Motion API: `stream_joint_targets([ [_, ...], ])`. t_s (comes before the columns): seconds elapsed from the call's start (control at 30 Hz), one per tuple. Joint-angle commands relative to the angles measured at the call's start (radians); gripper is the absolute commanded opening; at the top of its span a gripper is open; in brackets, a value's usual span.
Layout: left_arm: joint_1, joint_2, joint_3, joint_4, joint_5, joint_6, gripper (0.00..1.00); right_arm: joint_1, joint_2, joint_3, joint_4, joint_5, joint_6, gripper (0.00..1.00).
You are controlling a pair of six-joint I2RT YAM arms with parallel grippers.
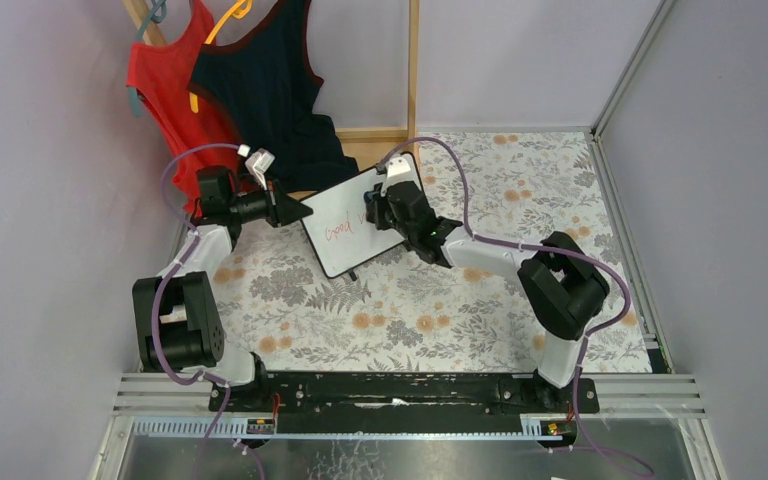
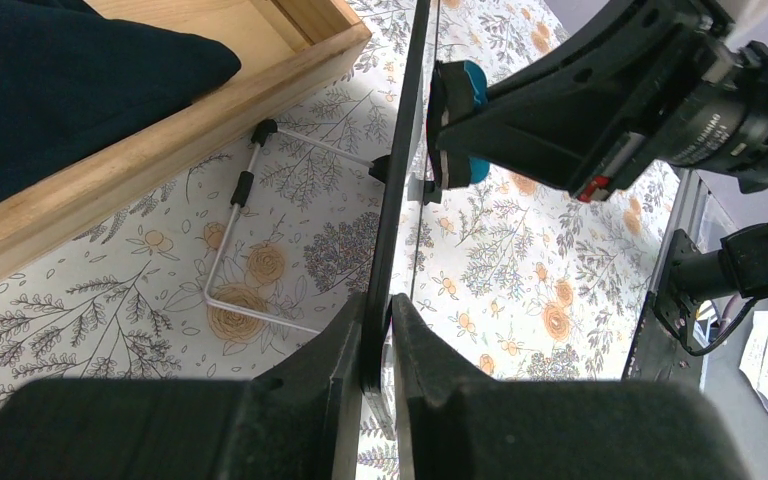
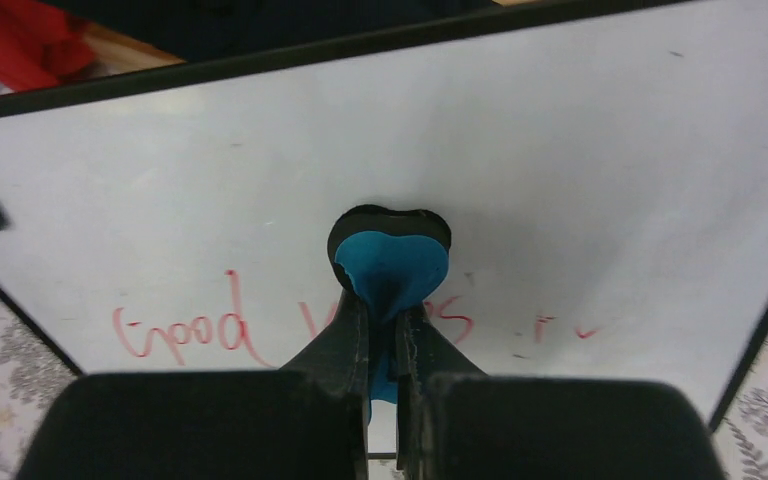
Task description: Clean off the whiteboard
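Observation:
A small black-framed whiteboard [image 1: 345,228] stands tilted on the floral table, with red writing "Good" and more on its face [image 3: 185,335]. My left gripper [image 1: 300,211] is shut on the board's left edge; in the left wrist view the fingers pinch the thin black frame [image 2: 397,200] edge-on. My right gripper [image 1: 372,208] is shut on a blue heart-shaped eraser [image 3: 390,262] with a black pad, pressed against the board's face over the middle of the writing. The eraser also shows in the left wrist view [image 2: 457,120]. Faint red marks sit right of the eraser.
A wooden frame [image 2: 160,150] with a red top [image 1: 175,95] and a dark top [image 1: 275,90] on hangers stands at the back left. The board's wire stand [image 2: 250,240] rests on the tablecloth behind it. Walls close in left and right.

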Motion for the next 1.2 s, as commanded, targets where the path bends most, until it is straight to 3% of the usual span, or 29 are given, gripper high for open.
stream_joint_targets([
  [0.0,-0.003,-0.02,0.008,0.004,-0.018,0.018,0.12,0.036,0.006,0.061,0.06,-0.018,0.009,0.0],
  [0.5,-0.004,-0.025,0.009,0.0,-0.02,0.019,0.12,0.004,0.021,0.033,0.013,0.197,-0.118,0.0],
  [0.87,-0.004,-0.024,0.01,-0.014,-0.017,0.031,0.11,-0.126,-0.019,-0.039,0.014,0.199,-0.124,0.0],
  [1.17,-0.003,-0.025,0.012,-0.018,-0.016,0.032,0.11,-0.143,-0.025,-0.062,0.032,0.162,-0.121,0.0],
])
